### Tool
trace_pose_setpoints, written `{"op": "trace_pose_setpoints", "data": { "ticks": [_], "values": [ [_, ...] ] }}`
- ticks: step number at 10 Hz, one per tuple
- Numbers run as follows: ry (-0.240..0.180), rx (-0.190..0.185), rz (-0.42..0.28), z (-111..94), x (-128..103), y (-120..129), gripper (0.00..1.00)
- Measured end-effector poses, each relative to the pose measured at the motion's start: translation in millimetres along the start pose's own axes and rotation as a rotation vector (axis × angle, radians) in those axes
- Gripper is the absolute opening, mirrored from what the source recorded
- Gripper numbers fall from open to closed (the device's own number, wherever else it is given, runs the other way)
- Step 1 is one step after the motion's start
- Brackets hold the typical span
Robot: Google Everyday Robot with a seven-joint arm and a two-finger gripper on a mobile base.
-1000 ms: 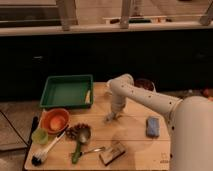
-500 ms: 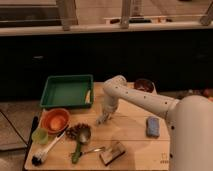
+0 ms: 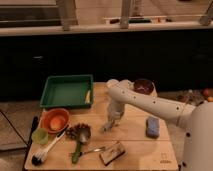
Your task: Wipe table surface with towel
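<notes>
Dark counter front [image 3: 150, 55] backs the table surface [image 3: 135, 147] (green tray [image 3: 66, 92] at its far left); the gripper [image 3: 107, 125] hangs low over mid-table, its grasp impossible to tell.

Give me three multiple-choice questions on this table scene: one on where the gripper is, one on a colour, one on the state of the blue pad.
1. Where is the gripper?
A) over the floor
B) low over the middle of the table surface
C) inside the orange bowl

2. What colour is the tray?
A) red
B) green
C) white

3. What state is the blue pad in?
A) carried by the gripper
B) lying flat on the table, apart from the gripper
C) hanging off the table edge

Answers:
1 B: the arm bends down to the tabletop's middle, between the ladle and the pad.
2 B: the tray's rim and floor are plainly green.
3 B: bare wood shows between the pad and the gripper.
</notes>
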Motion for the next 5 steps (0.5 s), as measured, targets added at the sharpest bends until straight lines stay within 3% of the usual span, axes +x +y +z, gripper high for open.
{"op": "trace_pose_setpoints", "data": {
  "ticks": [2,5],
  "values": [
    [0.07,-0.014,0.069,-6,26,6,0.0],
    [0.113,-0.001,0.111,-5,46,-18,0.0]
  ]
}}
